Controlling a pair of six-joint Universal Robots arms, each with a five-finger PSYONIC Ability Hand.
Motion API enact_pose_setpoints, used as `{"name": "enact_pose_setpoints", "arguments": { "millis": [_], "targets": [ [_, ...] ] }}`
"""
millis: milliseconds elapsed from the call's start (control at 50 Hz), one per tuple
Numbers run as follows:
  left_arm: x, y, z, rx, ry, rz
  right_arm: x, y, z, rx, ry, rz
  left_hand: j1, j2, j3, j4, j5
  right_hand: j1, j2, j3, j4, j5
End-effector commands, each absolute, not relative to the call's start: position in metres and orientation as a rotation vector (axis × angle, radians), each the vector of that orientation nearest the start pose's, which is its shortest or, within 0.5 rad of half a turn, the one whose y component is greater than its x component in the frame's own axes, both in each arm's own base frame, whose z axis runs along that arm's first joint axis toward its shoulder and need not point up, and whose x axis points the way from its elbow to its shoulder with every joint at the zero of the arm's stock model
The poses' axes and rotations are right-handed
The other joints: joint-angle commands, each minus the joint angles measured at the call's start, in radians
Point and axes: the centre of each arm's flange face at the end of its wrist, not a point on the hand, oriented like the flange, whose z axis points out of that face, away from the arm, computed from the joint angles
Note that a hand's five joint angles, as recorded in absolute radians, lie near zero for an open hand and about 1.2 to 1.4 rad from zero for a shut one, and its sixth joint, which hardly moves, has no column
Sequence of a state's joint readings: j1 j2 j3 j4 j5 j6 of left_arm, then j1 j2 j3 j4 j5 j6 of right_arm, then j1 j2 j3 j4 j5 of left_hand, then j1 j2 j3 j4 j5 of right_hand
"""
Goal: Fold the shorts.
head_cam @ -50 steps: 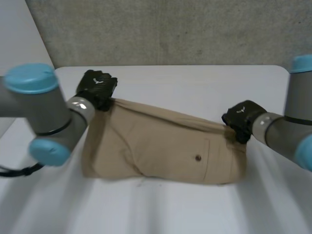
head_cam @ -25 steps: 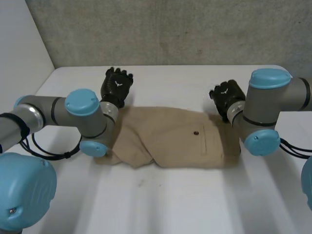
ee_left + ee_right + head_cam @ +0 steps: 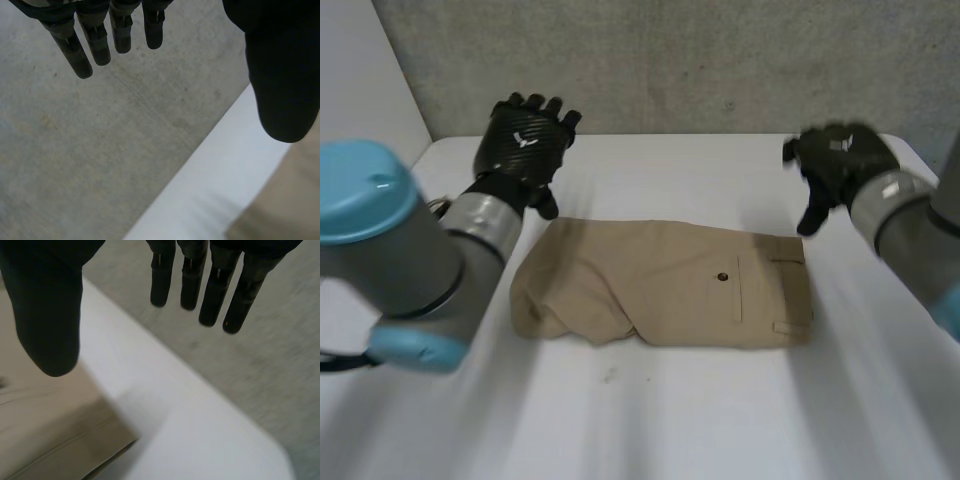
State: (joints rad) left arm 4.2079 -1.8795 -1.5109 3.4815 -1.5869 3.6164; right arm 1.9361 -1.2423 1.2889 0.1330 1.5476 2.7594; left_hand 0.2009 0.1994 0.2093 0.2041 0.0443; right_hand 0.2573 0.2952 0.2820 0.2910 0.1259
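**On the white surface, folded shorts lie between two open hands**

At the middle of the surface (image 3: 720,420), the tan shorts (image 3: 665,295) lie folded into a flat, wide rectangle. Their waistband (image 3: 798,290) is at the 3 o'clock end, and the cloth is bunched and rounded at the 9 o'clock end. A back pocket (image 3: 760,290) faces up towards the 3 o'clock side, with a small dark button (image 3: 723,277) just beside it.

The left hand (image 3: 525,145) hovers at about 10 o'clock from the shorts, near their far corner. Its fingers (image 3: 97,42) are straight and spread, its thumb (image 3: 282,75) is held apart from them, and it grips nothing. The thumb does not touch the cloth.

The right hand (image 3: 835,165) is at about 2 o'clock from the shorts, apart from the waistband corner. Its fingers (image 3: 215,285) are likewise extended and relaxed, holding nothing, and its thumb (image 3: 47,315) hangs over the cloth's edge in its wrist view.

Both hands point towards the grey concrete wall (image 3: 670,60) at 12 o'clock, beyond the far edge of the surface.
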Motion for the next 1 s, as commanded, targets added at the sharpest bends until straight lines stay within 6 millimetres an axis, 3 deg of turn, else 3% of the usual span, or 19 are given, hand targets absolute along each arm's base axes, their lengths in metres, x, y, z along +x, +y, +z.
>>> {"name": "enact_pose_setpoints", "arguments": {
  "millis": [20, 100, 200, 440, 640, 720, 780, 800, 820, 880, 1000],
  "targets": [
    [-0.263, -0.227, 0.256, 0.841, 2.178, -2.296, 0.236, -0.238, 0.219, -0.872, 2.328, -1.584, -0.020, -0.018, -0.028, -0.023, -0.038, 0.377, 0.339, 0.352, 0.343, 0.334],
    [-0.254, -0.212, 0.244, 0.813, 2.273, -2.245, 0.232, -0.230, 0.197, -0.869, 2.316, -1.495, -0.020, -0.018, -0.028, -0.023, -0.038, 0.377, 0.339, 0.352, 0.343, 0.334],
    [-0.247, -0.200, 0.225, 0.825, 2.343, -2.162, 0.225, -0.234, 0.173, -0.852, 2.309, -1.540, -0.020, -0.018, -0.028, -0.023, -0.038, 0.391, 0.353, 0.367, 0.358, 0.348],
    [-0.244, -0.196, 0.207, 0.838, 2.399, -2.082, 0.228, -0.254, 0.136, -0.865, 2.313, -1.571, -0.023, -0.021, -0.031, -0.026, -0.041, 0.353, 0.315, 0.328, 0.320, 0.310],
    [-0.244, -0.198, 0.202, 0.842, 2.412, -2.064, 0.228, -0.266, 0.129, -0.962, 2.295, -1.708, -0.026, -0.024, -0.034, -0.029, -0.043, 0.382, 0.345, 0.358, 0.349, 0.339],
    [-0.244, -0.198, 0.202, 0.840, 2.412, -2.063, 0.227, -0.273, 0.122, -0.986, 2.327, -1.724, -0.026, -0.024, -0.034, -0.029, -0.043, 0.506, 0.468, 0.481, 0.472, 0.462],
    [-0.243, -0.200, 0.202, 0.830, 2.414, -2.060, 0.225, -0.278, 0.117, -0.999, 2.368, -1.737, -0.026, -0.025, -0.035, -0.030, -0.044, 0.886, 0.848, 0.861, 0.852, 0.843],
    [-0.242, -0.200, 0.201, 0.830, 2.414, -2.057, 0.224, -0.280, 0.118, -1.000, 2.377, -1.746, -0.026, -0.025, -0.035, -0.030, -0.044, 1.100, 1.062, 1.075, 1.066, 1.057],
    [-0.242, -0.200, 0.201, 0.828, 2.414, -2.056, 0.221, -0.284, 0.122, -0.991, 2.390, -1.771, -0.026, -0.025, -0.035, -0.030, -0.044, 1.139, 1.101, 1.114, 1.105, 1.095],
    [-0.241, -0.200, 0.201, 0.823, 2.416, -2.054, 0.217, -0.287, 0.127, -0.984, 2.398, -1.801, -0.026, -0.025, -0.035, -0.030, -0.044, 1.139, 1.101, 1.114, 1.105, 1.096],
    [-0.238, -0.203, 0.203, 0.803, 2.410, -2.052, 0.196, -0.304, 0.161, -0.974, 2.396, -1.951, -0.026, -0.025, -0.035, -0.030, -0.044, 1.139, 1.101, 1.114, 1.105, 1.096]
  ]
}}
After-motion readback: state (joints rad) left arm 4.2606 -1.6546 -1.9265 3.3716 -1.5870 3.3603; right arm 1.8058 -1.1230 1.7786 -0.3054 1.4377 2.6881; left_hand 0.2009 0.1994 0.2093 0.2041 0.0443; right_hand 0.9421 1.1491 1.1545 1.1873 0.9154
